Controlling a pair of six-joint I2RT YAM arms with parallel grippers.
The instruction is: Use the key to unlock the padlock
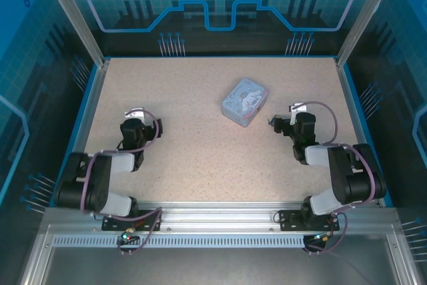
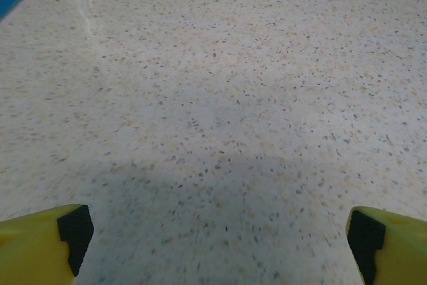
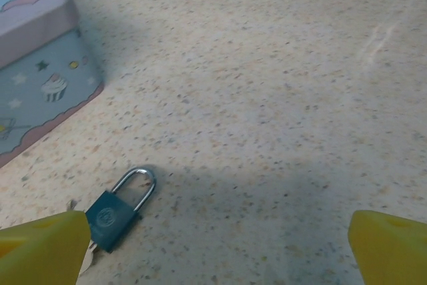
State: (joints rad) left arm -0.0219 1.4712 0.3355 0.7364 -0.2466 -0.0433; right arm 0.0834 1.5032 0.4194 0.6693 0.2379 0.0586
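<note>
lidded tin (image 1: 245, 101), padlock (image 3: 113, 215) on table just beside it

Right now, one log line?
left end effector open over table | right end effector open near padlock | padlock flat near tin | key mostly hidden at padlock base

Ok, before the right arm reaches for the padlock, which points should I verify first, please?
1. Right gripper open, nothing between its fingers: ok.
2. Padlock in view, lying flat on the table near the right gripper: ok.
3. Shackle seated in the body: ok, it looks closed.
4. Key position: cannot tell; a pale bit shows by the padlock's base, mostly hidden behind one finger.
5. Tin apart from the padlock: ok.
6. Left gripper open above bare table: ok.
</note>
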